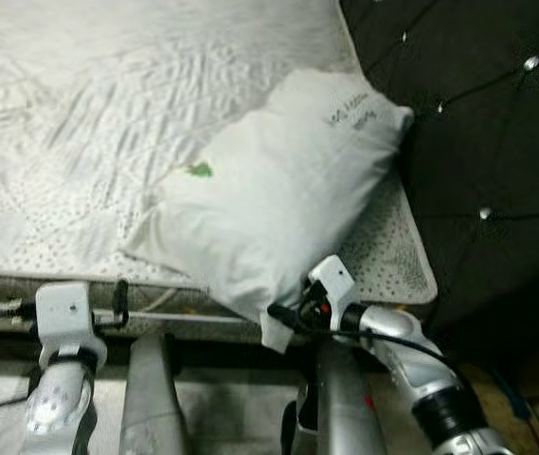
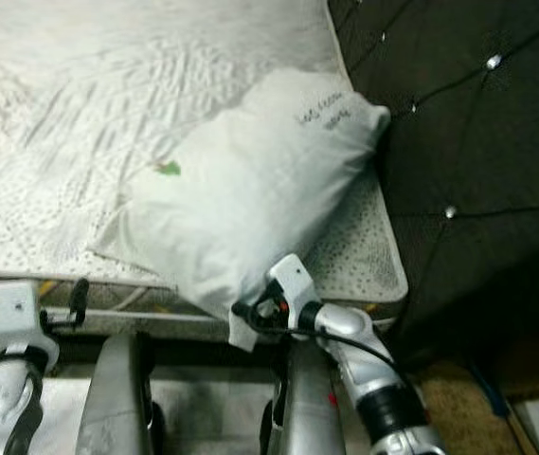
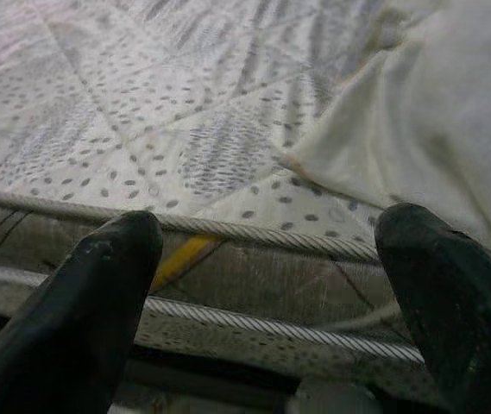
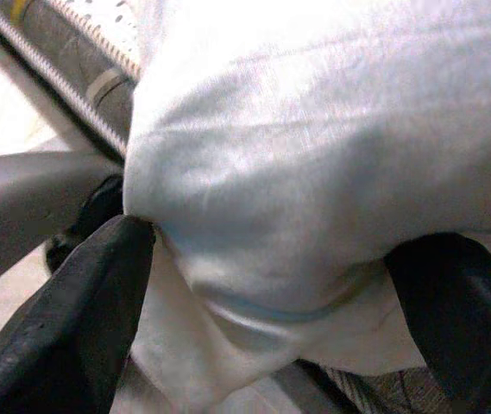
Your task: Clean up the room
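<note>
A pillow (image 1: 278,190) is laid on the mattress (image 1: 80,123), at its right near corner, overhanging the near edge. A headboard (image 1: 496,142) is set just right of both.

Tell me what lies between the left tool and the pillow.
Only bare mattress: its dotted quilted top and corded edge. The left wrist view shows that strip between the open left tool and the pillow. No object sits there.

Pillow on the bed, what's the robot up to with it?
The right pincer has the near corner of the white pillow between its fingers at the mattress edge, cloth bunched in the gap. The pillow lies diagonally toward the dark tufted headboard. The left pincer hangs open at the mattress's front edge, holding nothing.
</note>
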You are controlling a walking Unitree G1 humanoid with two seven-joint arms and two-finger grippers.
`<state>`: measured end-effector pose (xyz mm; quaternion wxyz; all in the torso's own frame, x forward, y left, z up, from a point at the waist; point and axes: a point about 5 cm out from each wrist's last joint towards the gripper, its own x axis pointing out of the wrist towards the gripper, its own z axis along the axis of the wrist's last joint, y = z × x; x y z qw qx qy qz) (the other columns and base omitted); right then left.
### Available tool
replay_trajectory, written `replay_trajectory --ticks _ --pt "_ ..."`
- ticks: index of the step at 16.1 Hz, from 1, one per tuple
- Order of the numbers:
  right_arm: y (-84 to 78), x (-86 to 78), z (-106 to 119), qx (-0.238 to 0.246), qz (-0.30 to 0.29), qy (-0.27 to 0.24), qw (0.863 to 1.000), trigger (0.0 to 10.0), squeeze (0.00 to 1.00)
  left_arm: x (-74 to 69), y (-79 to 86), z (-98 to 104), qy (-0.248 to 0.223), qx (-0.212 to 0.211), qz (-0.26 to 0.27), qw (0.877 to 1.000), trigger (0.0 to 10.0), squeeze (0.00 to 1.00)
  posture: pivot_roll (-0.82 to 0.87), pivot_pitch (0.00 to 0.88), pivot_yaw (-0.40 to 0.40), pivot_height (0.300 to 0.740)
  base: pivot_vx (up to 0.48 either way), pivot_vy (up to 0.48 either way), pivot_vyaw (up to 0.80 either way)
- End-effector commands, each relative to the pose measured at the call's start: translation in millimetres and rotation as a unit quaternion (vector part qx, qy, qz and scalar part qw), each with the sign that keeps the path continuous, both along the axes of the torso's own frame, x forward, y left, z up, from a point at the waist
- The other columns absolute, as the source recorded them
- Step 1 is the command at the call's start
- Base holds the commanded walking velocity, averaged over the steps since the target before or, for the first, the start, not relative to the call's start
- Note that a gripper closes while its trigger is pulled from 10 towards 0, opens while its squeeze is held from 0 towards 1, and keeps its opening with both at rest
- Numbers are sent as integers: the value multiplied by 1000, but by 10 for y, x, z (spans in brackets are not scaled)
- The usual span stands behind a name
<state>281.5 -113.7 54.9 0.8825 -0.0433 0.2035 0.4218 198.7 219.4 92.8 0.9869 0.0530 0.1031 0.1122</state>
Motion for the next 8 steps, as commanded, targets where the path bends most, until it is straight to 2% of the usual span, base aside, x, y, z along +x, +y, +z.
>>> replay_trajectory --ticks 1,8 --pt "68 -40 13 10 41 14 999 10000 0 -36 -36 41 0 -2 -14 1000 10000 0 106 158 -118 551 0 0 0" --pt "390 14 195 84 101 49 990 10000 0 -300 89 16 31 6 7 999 10000 0 182 160 -113 551 0 0 0"
